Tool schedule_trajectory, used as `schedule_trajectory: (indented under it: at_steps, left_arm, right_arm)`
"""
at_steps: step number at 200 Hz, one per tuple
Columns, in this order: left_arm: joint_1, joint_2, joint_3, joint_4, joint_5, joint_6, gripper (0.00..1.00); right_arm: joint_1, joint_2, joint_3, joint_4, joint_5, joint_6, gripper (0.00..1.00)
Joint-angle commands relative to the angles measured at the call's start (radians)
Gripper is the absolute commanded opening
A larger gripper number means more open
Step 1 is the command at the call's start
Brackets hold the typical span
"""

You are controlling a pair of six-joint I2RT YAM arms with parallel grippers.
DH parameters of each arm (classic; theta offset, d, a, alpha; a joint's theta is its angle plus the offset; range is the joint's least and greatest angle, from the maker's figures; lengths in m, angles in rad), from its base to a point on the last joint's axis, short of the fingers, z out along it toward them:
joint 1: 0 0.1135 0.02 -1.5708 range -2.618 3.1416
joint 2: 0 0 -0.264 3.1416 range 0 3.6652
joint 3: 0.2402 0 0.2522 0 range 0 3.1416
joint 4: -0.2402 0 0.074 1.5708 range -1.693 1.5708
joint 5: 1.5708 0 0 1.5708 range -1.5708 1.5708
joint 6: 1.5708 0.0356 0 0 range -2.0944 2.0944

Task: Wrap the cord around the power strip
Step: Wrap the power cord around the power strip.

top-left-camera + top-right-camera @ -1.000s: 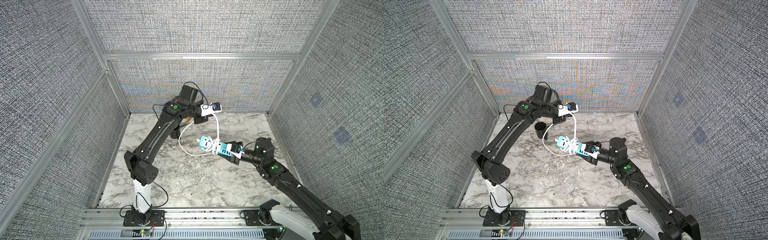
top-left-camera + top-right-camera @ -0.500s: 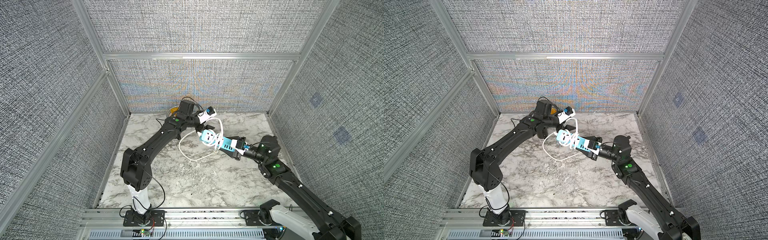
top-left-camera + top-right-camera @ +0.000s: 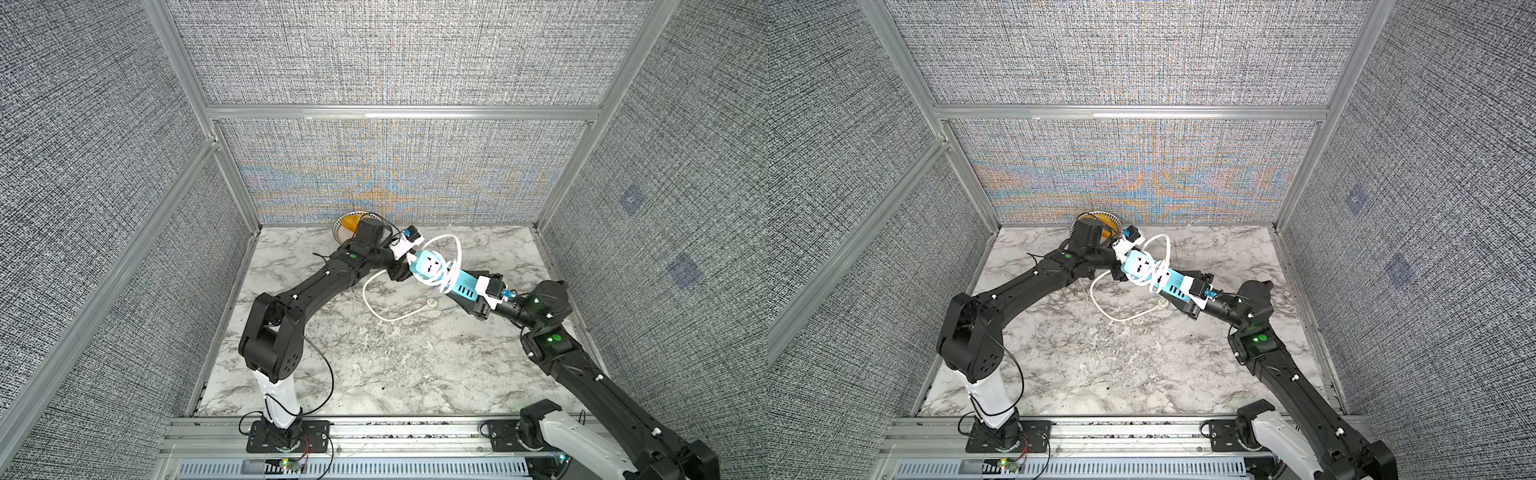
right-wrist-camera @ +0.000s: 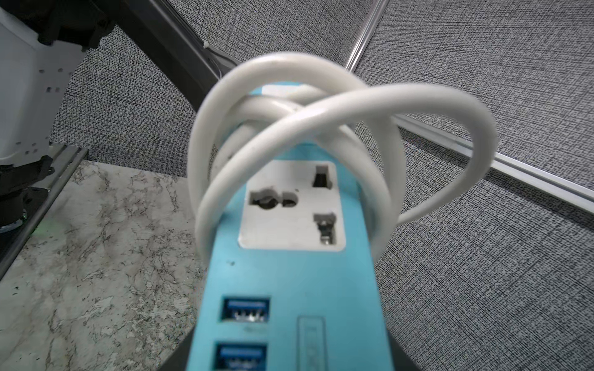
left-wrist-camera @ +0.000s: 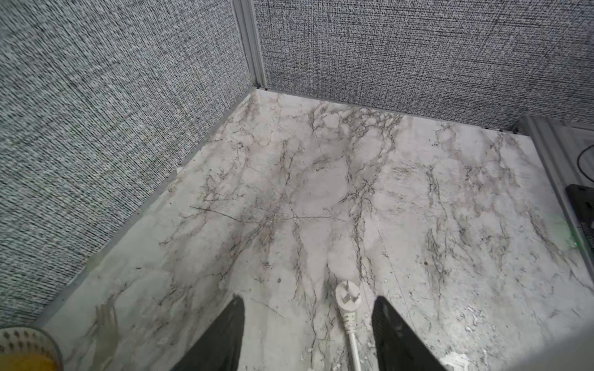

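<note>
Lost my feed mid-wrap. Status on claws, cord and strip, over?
Left claw open, empty, plug lying ahead of it. Right claw shut on power strip, lifted. Cord looped round strip, tail loose on table. Nothing blocking.

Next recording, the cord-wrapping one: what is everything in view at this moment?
power strip: one, light blue with white socket faces, held raised over the back of the table
cord: one, white, looped around the power strip, the rest trailing down onto the table
plug: one, white, lying on the table at the cord's end
container: one, yellow inside with a white patterned rim, by the back wall behind the left arm
table: one, grey-veined marble
walls: grey fabric panels in metal framing
left gripper: open, above the plug
right gripper: shut on the power strip's end
</note>
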Motion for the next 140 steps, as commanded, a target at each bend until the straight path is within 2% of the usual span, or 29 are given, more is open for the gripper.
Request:
schedule_trajectory:
  at_steps: [1,21,55,64,85,112,140]
  left_arm:
    - [0.0,0.003,-0.055,0.059,0.055,-0.054,0.58]
    - [0.0,-0.015,-0.135,0.112,0.062,-0.095,0.49]
    - [-0.005,-0.07,-0.241,0.156,0.086,-0.136,0.12]
    - [-0.012,-0.087,-0.26,0.153,0.084,-0.135,0.05]
    - [-0.04,-0.134,-0.283,0.096,0.047,-0.105,0.0]
    - [-0.098,-0.238,-0.302,-0.035,-0.037,-0.037,0.0]
    - [-0.19,-0.335,-0.239,-0.229,-0.094,0.053,0.0]
  right_arm:
    - [-0.006,-0.006,-0.004,0.135,0.084,0.064,0.0]
    - [-0.014,-0.012,-0.018,0.168,0.159,0.086,0.0]
    - [-0.02,0.005,-0.003,0.13,0.303,0.1,0.0]
    - [-0.022,0.013,0.0,0.119,0.326,0.102,0.0]
    - [-0.021,0.038,0.021,0.069,0.412,0.11,0.0]
    - [-0.025,0.091,0.094,-0.077,0.581,0.109,0.0]
    - [-0.045,0.139,0.124,-0.117,0.702,0.149,0.0]
